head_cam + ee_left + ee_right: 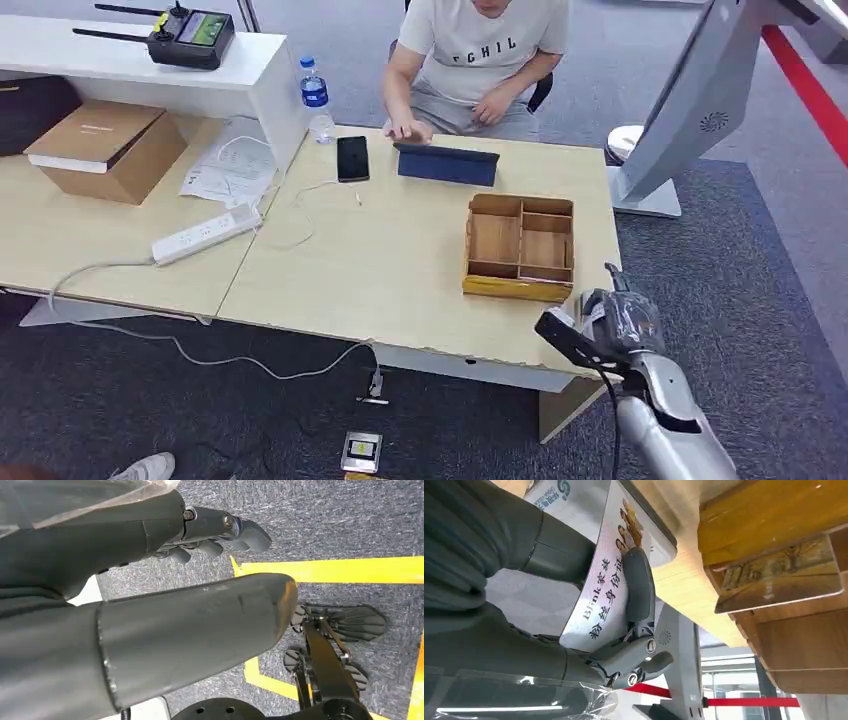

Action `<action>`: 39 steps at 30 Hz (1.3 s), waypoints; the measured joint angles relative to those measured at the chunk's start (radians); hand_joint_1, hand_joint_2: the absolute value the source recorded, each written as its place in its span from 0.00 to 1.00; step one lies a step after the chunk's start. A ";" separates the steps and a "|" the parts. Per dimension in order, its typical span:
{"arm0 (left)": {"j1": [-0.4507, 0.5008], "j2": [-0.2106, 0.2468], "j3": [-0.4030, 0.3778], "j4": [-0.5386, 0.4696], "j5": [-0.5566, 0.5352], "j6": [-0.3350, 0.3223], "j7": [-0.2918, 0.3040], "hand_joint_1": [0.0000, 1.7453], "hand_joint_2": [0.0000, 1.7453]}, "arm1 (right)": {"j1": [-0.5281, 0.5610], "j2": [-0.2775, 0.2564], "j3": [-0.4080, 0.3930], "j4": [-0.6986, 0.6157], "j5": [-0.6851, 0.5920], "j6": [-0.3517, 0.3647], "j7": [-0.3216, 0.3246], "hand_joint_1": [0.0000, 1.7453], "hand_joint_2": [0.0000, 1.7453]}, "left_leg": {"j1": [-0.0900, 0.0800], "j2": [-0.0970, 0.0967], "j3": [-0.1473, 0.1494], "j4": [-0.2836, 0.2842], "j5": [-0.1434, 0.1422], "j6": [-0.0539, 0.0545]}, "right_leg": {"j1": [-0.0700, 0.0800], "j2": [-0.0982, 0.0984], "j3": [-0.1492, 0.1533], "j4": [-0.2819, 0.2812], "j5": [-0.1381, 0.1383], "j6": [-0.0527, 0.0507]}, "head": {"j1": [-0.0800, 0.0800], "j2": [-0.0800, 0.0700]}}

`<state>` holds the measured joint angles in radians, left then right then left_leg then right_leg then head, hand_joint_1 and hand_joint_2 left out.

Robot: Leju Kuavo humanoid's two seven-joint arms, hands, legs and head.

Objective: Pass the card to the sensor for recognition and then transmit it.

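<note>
Card (599, 587) gripped in right hand (610, 325) beside bench (400, 270); left hand (210, 535) hangs, holds nothing. Sensing and handover seem not yet done.

Silver right arm (668, 420) with black cable, clear plastic wrap over what looks like grey-fingered right hand (610, 322), screws at joints.

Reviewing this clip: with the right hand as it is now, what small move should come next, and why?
Probably move the card a little, to the sensor. The right hand already holds it, hovering at the near edge beside the wooden box, while the left hand hangs over the floor. I cannot tell which item is the sensor.
</note>
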<state>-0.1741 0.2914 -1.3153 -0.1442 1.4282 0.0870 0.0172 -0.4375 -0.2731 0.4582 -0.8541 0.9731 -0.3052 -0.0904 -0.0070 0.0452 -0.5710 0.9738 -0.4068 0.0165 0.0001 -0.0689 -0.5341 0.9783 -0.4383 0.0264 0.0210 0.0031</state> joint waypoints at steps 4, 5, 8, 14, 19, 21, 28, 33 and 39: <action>0.000 0.006 0.000 0.000 -0.002 -0.001 0.006 0.00 0.00 | -0.020 -0.008 -0.003 0.043 -0.002 -0.042 -0.024 1.00 1.00 | 0.000 0.000 0.000 0.000 0.000 0.000 | 0.000 0.000 0.000 0.000 0.000 0.000 | 0.000 0.000; 0.000 0.008 0.000 0.000 -0.002 -0.001 0.007 0.00 0.00 | -0.027 -0.011 -0.005 0.051 -0.003 -0.045 -0.026 1.00 1.00 | 0.000 0.000 0.000 0.000 0.000 0.000 | 0.000 0.000 0.000 0.000 0.000 0.000 | 0.000 0.000; 0.000 0.012 0.000 0.000 -0.002 -0.003 0.009 0.00 0.00 | -0.050 -0.025 -0.012 0.068 -0.007 -0.051 -0.030 1.00 1.00 | 0.000 0.000 0.000 0.000 0.000 0.000 | 0.000 0.000 0.000 0.000 0.000 0.000 | 0.000 0.000; 0.000 0.016 0.000 0.000 0.000 -0.004 0.011 0.00 0.00 | -0.076 -0.043 -0.031 0.098 -0.007 -0.052 -0.042 1.00 1.00 | 0.000 0.000 0.000 0.000 0.000 0.000 | 0.000 0.000 0.000 0.000 0.000 0.000 | 0.000 0.000; 0.000 0.017 0.000 0.000 0.000 -0.004 0.011 0.00 0.00 | -0.081 -0.047 -0.034 0.116 -0.007 -0.053 -0.044 1.00 1.00 | 0.000 0.000 0.000 0.000 0.000 0.000 | 0.000 0.000 0.000 0.000 0.000 0.000 | 0.000 0.000; 0.000 0.018 0.000 0.000 0.000 -0.004 0.011 0.00 0.00 | -0.081 -0.049 -0.034 0.121 -0.007 -0.053 -0.044 1.00 1.00 | 0.000 0.000 0.000 0.000 0.000 0.000 | 0.000 0.000 0.000 0.000 0.000 0.000 | 0.000 0.000; 0.000 0.018 0.000 0.000 0.001 -0.004 0.011 0.00 0.00 | -0.083 -0.050 -0.034 0.137 -0.005 -0.054 -0.044 1.00 1.00 | 0.000 0.000 0.000 0.000 0.000 0.000 | 0.000 0.000 0.000 0.000 0.000 0.000 | 0.000 0.000; 0.000 0.018 0.000 0.000 -0.003 -0.003 0.012 0.00 0.00 | -0.072 -0.047 -0.032 0.158 -0.044 -0.063 -0.066 1.00 1.00 | 0.000 0.000 0.000 0.000 0.000 0.000 | 0.000 0.000 0.000 0.000 0.000 0.000 | 0.000 0.000; -0.001 0.015 0.000 0.000 0.003 0.002 0.018 0.00 0.00 | -0.033 -0.015 -0.032 0.194 -0.062 -0.110 -0.079 1.00 1.00 | 0.000 0.001 0.001 0.000 0.000 0.000 | 0.000 0.000 0.000 0.000 0.000 0.000 | 0.000 0.000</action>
<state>-0.1748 0.3067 -1.3153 -0.1442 1.4313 0.0885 0.0351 -0.4706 -0.2880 0.4261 -0.6603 0.9113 -0.4151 -0.1690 -0.0069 0.0458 -0.5704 0.9738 -0.4069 0.0164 0.0002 -0.0686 -0.5340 0.9783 -0.4382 0.0262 0.0210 0.0031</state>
